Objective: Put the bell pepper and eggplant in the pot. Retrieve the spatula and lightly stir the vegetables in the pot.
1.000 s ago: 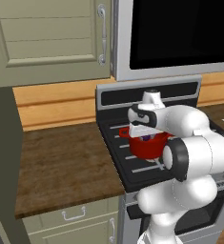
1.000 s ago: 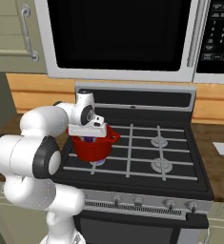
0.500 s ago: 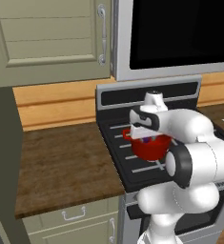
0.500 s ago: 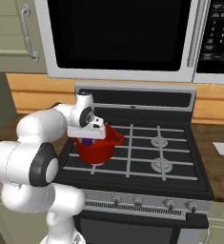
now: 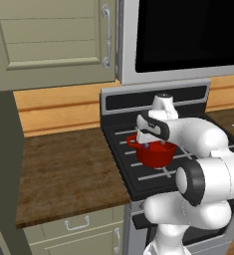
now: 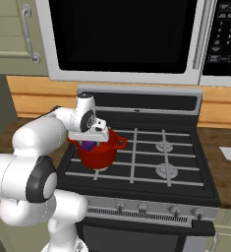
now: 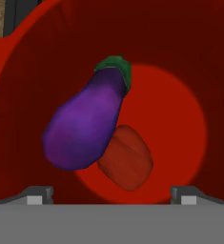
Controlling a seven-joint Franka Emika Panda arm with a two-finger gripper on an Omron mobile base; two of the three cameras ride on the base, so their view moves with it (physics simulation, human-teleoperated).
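A: So, what do you see from the left base view?

B: I see the red pot [image 5: 157, 154] on the black stove [image 5: 123, 164], on a front burner. The white arm bends over it, and the end effector [image 5: 147, 143] hangs right over the pot's rim. A tiny bit of purple shows there. To the left of the stove is a brown wooden countertop [image 5: 63, 169]. A microwave [image 5: 183, 37] hangs above the stove.

A: And from the right base view?

B: The pot [image 6: 100, 155] sits on the front left burner of the stove [image 6: 161, 172]. The end effector [image 6: 90, 142] is just above it. The purple eggplant [image 6: 89, 145] peeks out under the hand, at the pot's mouth.

A: What about the hand view?

B: We look down into the pot [image 7: 18, 95]. The eggplant [image 7: 82, 126] with its green cap is in the middle, slanted. Under it lies the red bell pepper [image 7: 127, 164], on the pot's floor. The eggplant covers part of it.

A: Is the end effector open?

B: Yes. Its two dark tips [image 7: 37, 194] are far apart, and the eggplant is not between them. Nothing is held.
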